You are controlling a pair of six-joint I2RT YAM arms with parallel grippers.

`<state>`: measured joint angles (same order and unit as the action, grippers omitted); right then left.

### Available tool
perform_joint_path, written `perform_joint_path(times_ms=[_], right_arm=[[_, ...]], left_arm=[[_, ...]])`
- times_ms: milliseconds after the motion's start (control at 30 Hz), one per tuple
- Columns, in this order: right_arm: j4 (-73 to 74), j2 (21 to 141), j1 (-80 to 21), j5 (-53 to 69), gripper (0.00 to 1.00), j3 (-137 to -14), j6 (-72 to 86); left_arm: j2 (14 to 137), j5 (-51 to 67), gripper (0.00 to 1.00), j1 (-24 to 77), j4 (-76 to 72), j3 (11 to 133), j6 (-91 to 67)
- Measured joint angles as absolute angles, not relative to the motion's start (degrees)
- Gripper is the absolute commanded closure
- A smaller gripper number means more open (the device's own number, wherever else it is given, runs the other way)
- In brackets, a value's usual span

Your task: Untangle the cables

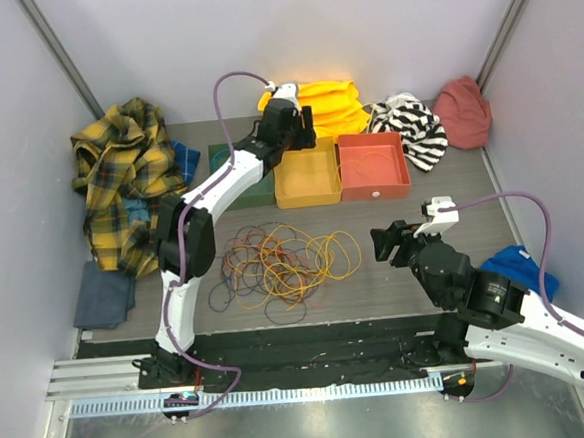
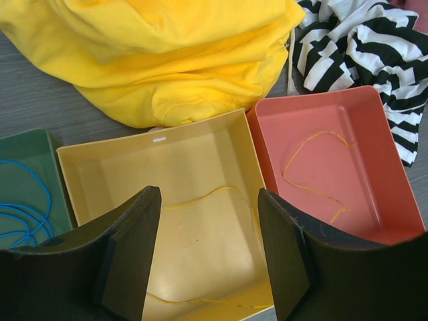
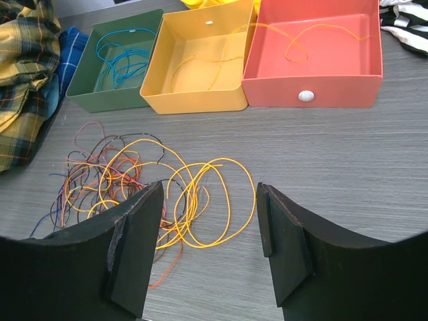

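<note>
The cables (image 1: 280, 260) lie in a loose tangle of yellow-orange, red, blue-purple and dark loops on the table, in front of the trays; the right wrist view shows them too (image 3: 140, 187). My left gripper (image 1: 301, 128) hangs open over the yellow tray (image 2: 160, 148), nothing between its fingers (image 2: 134, 257). One thin yellow cable (image 2: 214, 193) lies in that tray, an orange one (image 2: 303, 186) in the red tray (image 2: 374, 114), blue ones (image 2: 48, 197) in the green tray (image 2: 33, 137). My right gripper (image 1: 384, 245) stands open and empty, just right of the tangle.
A plaid shirt (image 1: 124, 181) and a grey-blue cloth (image 1: 102, 292) lie at the left. Yellow (image 1: 329, 101), striped (image 1: 411, 125) and red (image 1: 463, 112) cloths lie behind the trays. A blue cloth (image 1: 516, 261) sits beside the right arm.
</note>
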<state>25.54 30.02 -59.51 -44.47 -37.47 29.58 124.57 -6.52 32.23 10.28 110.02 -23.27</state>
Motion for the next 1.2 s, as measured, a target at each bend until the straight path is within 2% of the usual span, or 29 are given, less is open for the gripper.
perform_joint_path(times_ms=[100, 133, 200, 233, 467, 667, 867, 1067, 1100, 1167, 1200], right_arm=[[25.54, 30.00, -59.51, -44.58, 0.34, -37.47, 30.00], [25.56, 29.98, -59.51, -44.73, 0.34, -37.50, 30.15], [25.56, 29.95, -59.51, -44.97, 0.34, -37.47, 30.33], [25.56, 29.89, -59.51, -45.08, 0.34, -37.50, 30.37], [25.82, 29.91, -59.51, -45.41, 0.34, -37.50, 30.89], [25.85, 30.39, -59.51, -45.63, 0.34, -37.50, 31.44], [25.85, 31.16, -59.51, -45.78, 0.34, -37.50, 31.70], [25.85, 31.48, -59.51, -45.76, 0.34, -37.50, 31.68], [25.87, 31.48, -59.51, -45.76, 0.34, -37.50, 31.68], [25.87, 31.48, -59.51, -45.78, 0.34, -37.50, 31.68], [25.87, 31.48, -59.51, -45.80, 0.35, -37.50, 31.68]], left_arm=[[122.43, -6.98, 0.30, 32.23, 10.57, 109.08, -22.68], [121.99, -6.94, 0.24, 32.23, 10.50, 109.06, -22.59], [121.43, -6.31, 0.17, 32.23, 10.26, 109.06, -22.61], [121.36, -5.56, 0.00, 32.27, 10.00, 109.10, -22.72], [123.61, -0.05, 0.00, 34.68, 11.60, 113.75, -20.25], [123.68, 3.33, 0.01, 39.16, 12.32, 112.07, -12.27], [124.88, 4.51, 0.05, 42.65, 15.84, 109.75, -2.20], [130.89, 3.20, 0.17, 42.72, 19.33, 116.14, 2.04], [131.63, 2.94, 0.26, 42.63, 19.62, 116.73, 2.35], [133.23, 2.35, 0.34, 42.33, 20.53, 117.80, 2.72], [134.02, 2.04, 0.44, 42.19, 20.86, 118.28, 2.96]])
